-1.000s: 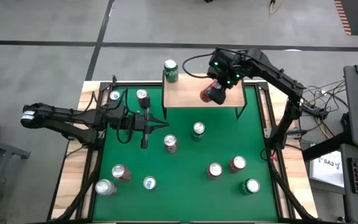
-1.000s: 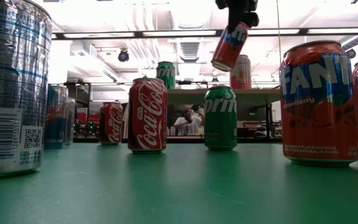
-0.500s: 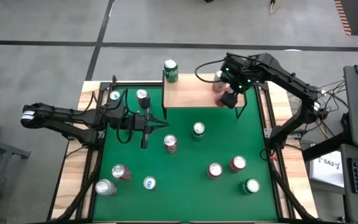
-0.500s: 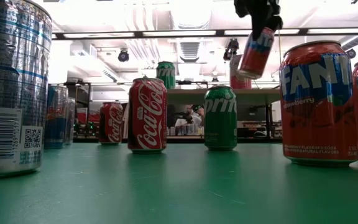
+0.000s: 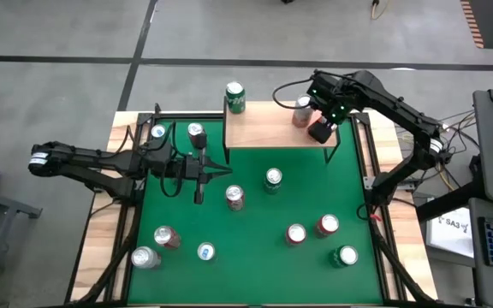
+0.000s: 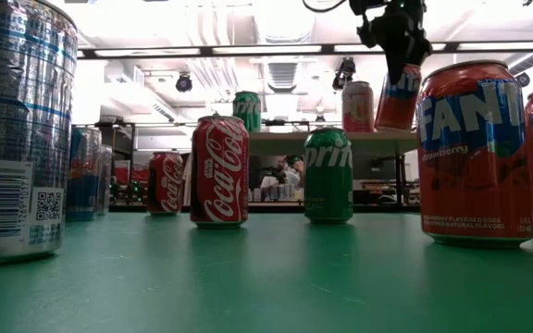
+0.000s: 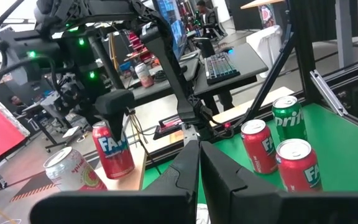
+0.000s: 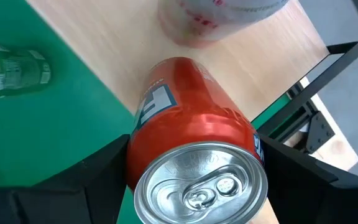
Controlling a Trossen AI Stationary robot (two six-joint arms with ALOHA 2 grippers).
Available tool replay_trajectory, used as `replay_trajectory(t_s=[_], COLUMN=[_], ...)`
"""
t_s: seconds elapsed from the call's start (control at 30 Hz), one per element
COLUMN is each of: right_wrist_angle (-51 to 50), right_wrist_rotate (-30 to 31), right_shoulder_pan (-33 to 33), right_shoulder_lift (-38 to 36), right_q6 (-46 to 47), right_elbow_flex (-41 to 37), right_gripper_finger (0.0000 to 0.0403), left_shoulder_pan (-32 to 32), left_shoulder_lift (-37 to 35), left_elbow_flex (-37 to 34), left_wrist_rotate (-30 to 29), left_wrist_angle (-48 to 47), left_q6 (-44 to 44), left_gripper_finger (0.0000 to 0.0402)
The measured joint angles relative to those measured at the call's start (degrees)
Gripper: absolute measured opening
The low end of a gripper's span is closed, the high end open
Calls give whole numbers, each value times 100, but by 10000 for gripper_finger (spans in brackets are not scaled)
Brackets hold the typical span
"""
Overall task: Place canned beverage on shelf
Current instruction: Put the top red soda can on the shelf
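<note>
Red Fanta aluminium can (image 8: 194, 165) is clamped between the right gripper's (image 5: 319, 128) two dark fingers, gripped near the top rim so the base is free to meet the board. It sits over the right end of the light wooden shelf on thin black legs (image 5: 264, 133), just beside a pale pink-and-silver can (image 5: 301, 112) already standing there. The low view shows the red can (image 6: 398, 97) tilted a little, and I can't tell whether its base touches the wood yet; my read is that it needs levelling before release, or it may tip into the neighbour. The spot looks chosen to fill the right edge while keeping off the green Sprite can (image 5: 234, 96) at the shelf's far left corner. The left gripper (image 5: 202, 171) is fully closed on nothing, parked high over the green felt tabletop (image 5: 255, 231) near a silver can (image 5: 196, 133), well clear of the shelf. The remaining cans stand scattered on the felt.
</note>
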Motion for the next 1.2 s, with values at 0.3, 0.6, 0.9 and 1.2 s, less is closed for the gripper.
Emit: replay_trajectory(t_s=[0.3,0.6,0.9,1.2], right_wrist_angle=[0,-4,-11,-13], right_wrist_rotate=[37,-1,-2,1], right_shoulder_pan=[0,0,0,0], right_shoulder_lift=[158,204,206,204], right_q6=[-152,-74,-15,-78], right_elbow_flex=[37,129,185,190], right_gripper_finger=[293,339,332,330], left_shoulder_pan=[26,38,51,60], left_shoulder_lift=[0,0,0,0], left_elbow_flex=[0,0,0,0], left_wrist_rotate=[-2,-2,-2,-1], left_wrist_angle=[3,4,4,2], left_q6=[0,67,110,110], left_gripper_finger=[0,0,0,0])
